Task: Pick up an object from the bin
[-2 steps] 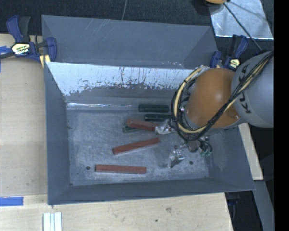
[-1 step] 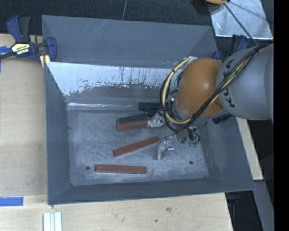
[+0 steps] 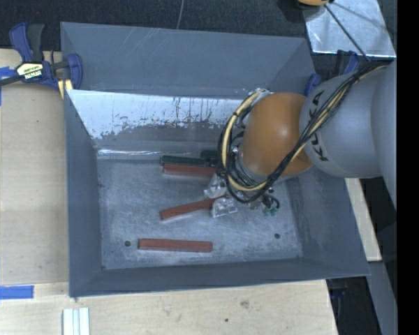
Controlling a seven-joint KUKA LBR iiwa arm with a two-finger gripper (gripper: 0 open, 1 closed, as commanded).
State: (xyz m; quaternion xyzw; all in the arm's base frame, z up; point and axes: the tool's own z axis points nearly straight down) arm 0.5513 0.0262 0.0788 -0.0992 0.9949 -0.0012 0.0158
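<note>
My gripper [image 3: 222,202] is low in the middle of the bin, its metal tip right at the right end of a reddish-brown flat stick [image 3: 184,211] that lies tilted on the floor. A second brown stick with a dark green edge [image 3: 187,167] lies just behind it, its right end hidden under the arm. A third brown stick [image 3: 175,245] lies flat near the front wall, apart from the gripper. Whether the tilted stick is between the fingers is hidden by the wrist.
The arm with its orange cover and cables comes in from the right and hides the bin's right middle. The bin's sloped walls rise on all sides. Bare floor lies at the left and front right.
</note>
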